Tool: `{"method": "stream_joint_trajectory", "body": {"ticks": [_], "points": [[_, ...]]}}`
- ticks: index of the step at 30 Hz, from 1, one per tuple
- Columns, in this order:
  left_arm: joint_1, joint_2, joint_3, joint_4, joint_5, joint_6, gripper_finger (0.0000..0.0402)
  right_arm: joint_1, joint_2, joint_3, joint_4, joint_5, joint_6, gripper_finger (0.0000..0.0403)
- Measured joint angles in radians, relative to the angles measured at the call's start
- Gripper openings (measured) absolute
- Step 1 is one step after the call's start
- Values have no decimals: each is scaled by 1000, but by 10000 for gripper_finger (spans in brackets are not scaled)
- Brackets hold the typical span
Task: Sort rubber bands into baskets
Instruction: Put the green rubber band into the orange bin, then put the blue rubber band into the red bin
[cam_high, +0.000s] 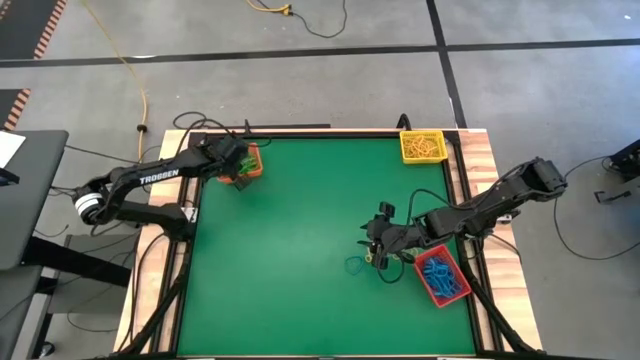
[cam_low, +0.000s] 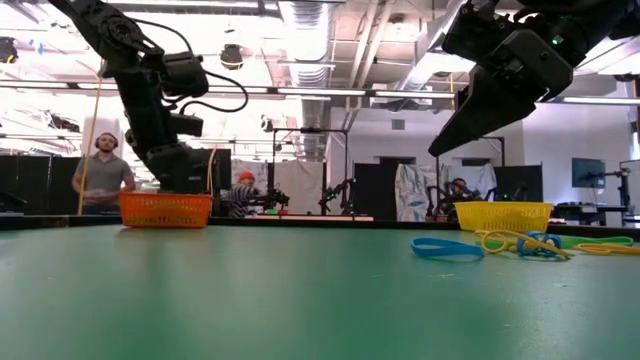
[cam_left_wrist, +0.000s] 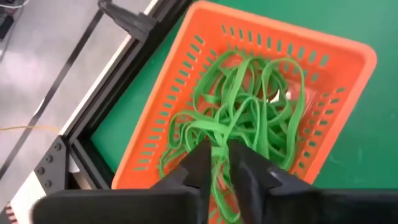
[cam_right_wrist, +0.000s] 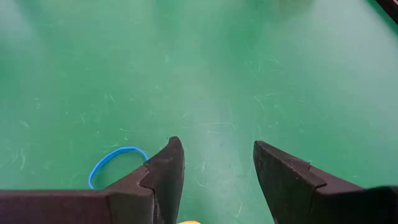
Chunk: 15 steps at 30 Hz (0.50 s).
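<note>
Hiding green bands (cam_left_wrist: 249, 106): left claw (cam_left_wrist: 219, 163) fingertips; grip unclear.

Grey concrete floor (cam_high: 300, 80) surrounds the table, crossed by dark seams. A yellow cable (cam_high: 125, 60) trails at ten o'clock. Beyond, ceiling ducts (cam_low: 305, 30) and strip lights (cam_low: 330, 92) hang over a workshop; a person (cam_low: 103, 175) stands at nine o'clock.

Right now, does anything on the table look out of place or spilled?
Nothing is damaged. A blue rubber band lies loose on the green mat, outside the red basket that holds the other blue ones, under the open right gripper. More loose bands lie nearby in the low view.
</note>
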Motion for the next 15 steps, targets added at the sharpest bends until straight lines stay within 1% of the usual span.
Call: {"method": "stream_joint_trajectory", "body": {"ticks": [3, 7, 10, 13, 15], "points": [[0, 0, 0, 23, -3, -7, 74, 0, 0, 0, 0, 0, 0, 219], [0, 0, 0, 48, -50, -16, 121, 0, 0, 0, -1, 0, -2, 219], [0, 0, 0, 64, -52, -21, 145, 0, 0, 0, -1, 0, -2, 219], [-9, -1, 0, 81, -5, -29, 157, 0, 0, 0, -2, 0, -2, 219], [-21, -1, 0, 101, 46, -41, 159, 0, 0, 0, -2, 0, -2, 219]]}}
